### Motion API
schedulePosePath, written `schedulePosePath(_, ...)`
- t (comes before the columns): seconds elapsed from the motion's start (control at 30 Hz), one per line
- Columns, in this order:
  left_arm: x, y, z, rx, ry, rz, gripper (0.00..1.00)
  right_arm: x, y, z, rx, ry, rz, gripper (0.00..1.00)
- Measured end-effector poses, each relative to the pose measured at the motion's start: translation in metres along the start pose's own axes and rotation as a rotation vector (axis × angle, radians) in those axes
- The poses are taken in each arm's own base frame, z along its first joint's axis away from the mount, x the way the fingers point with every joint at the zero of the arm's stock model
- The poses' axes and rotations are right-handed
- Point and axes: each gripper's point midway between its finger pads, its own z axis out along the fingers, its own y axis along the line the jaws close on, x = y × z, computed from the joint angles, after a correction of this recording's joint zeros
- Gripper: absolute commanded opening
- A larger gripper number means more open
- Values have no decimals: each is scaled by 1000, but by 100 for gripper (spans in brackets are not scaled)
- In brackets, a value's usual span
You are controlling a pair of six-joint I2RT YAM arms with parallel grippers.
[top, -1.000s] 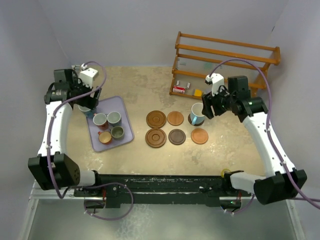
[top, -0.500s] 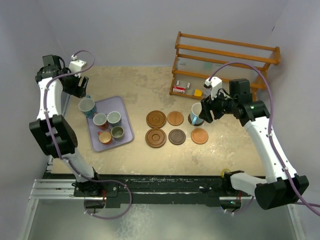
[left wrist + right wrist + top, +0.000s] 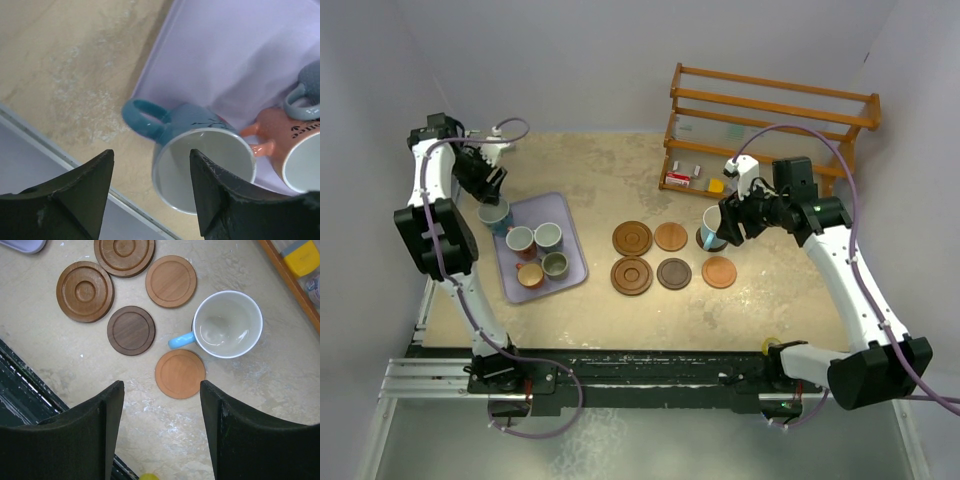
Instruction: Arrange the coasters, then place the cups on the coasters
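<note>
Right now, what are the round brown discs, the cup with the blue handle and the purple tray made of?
The coasters look like wood: brown tones, faint grain, turned rings, matte. The cup with the blue handle seems glazed ceramic: its white inside shines. The lavender tray is probably plastic, smooth and evenly coloured, but I cannot be sure.

Six cups (image 3: 520,240) show, five on the tray (image 3: 542,207) and one off it, plus six coasters (image 3: 632,238).
</note>
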Motion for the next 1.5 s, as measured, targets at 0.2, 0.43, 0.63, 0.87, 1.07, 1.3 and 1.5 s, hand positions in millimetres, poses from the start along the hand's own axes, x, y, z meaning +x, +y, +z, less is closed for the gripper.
schedulePosePath(0.2,1,-19,15,77,68,130,43,1,-1,2,-2,6,-2,64)
schedulePosePath(0.43,0,-30,29,120,133,267,24,2,-1,2,-2,8,-8,64)
schedulePosePath(0.63,7,-25,28,112,175,303,11,2,-1,2,-2,8,-10,64)
schedulePosePath(0.87,13,-21,25,83,215,262,8,2,-1,3,-3,11,-10,64)
schedulePosePath(1.07,17,-16,25,19,239,151,15,5,-3,7,-8,26,-2,64)
schedulePosePath(1.3,31,-19,20,-46,290,26,22,7,-3,9,-13,37,3,63)
schedulePosePath(1.5,30,-21,7,-98,291,-33,40,8,-3,10,-15,43,7,63)
